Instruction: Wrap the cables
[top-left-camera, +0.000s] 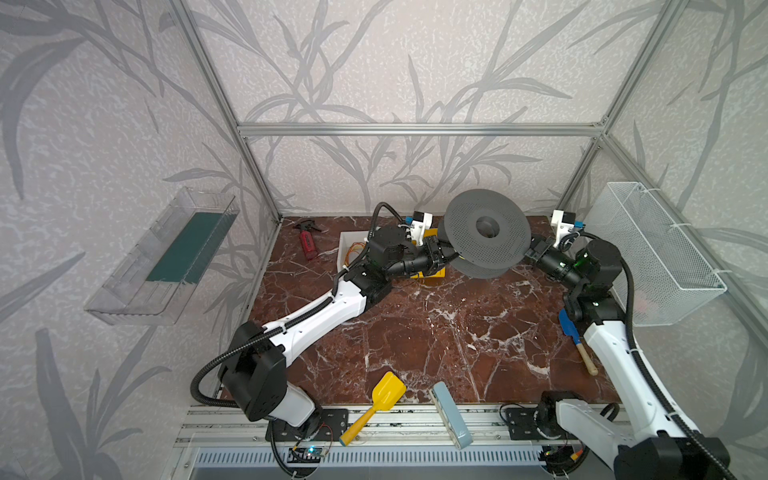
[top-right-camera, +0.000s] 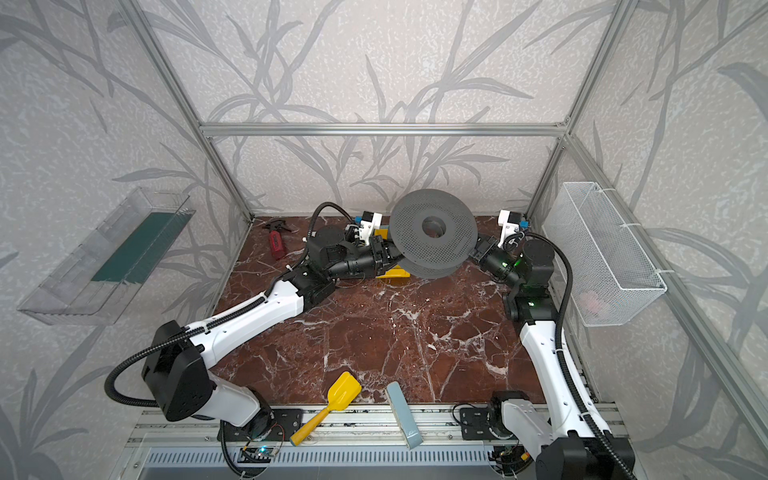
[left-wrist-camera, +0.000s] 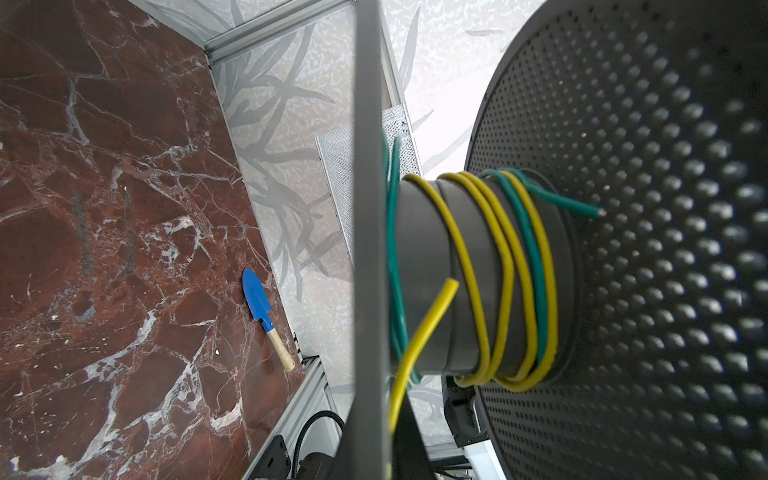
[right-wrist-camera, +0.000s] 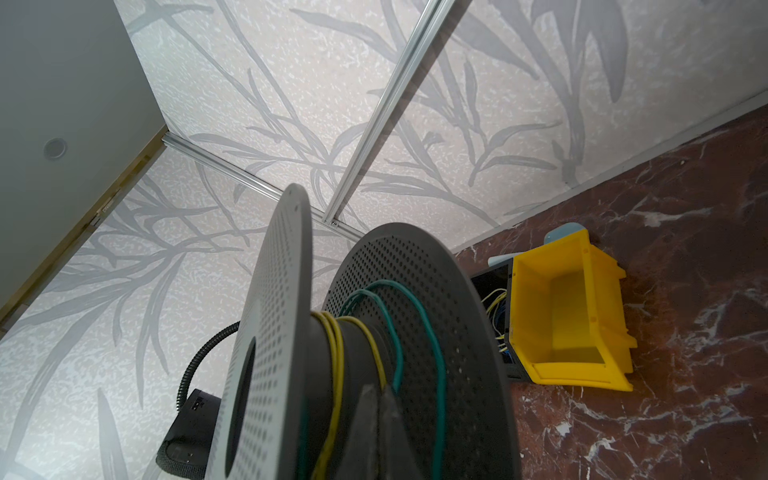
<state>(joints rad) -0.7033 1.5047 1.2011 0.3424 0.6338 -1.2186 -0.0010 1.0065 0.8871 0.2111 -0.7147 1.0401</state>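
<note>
Left gripper (top-left-camera: 451, 254) reached in from the left, closed tight at the rim of one flange of the dark grey perforated spool (top-left-camera: 486, 226). Its fingers pinched the flange. The spool was held tilted in the air above the far middle of the marble bench (top-left-camera: 415, 332). Around its hub, between the two flanges, the yellow wire (left-wrist-camera: 432, 320) lay in several loose turns, with one free end standing off the hub and running back toward the left gripper. A green wire (left-wrist-camera: 535, 249) was wound among those turns. Right gripper (right-wrist-camera: 377, 388) came in from the right, jaws pressed together between the flanges, just beside the wires; whether it pinched either could not be told.
</note>
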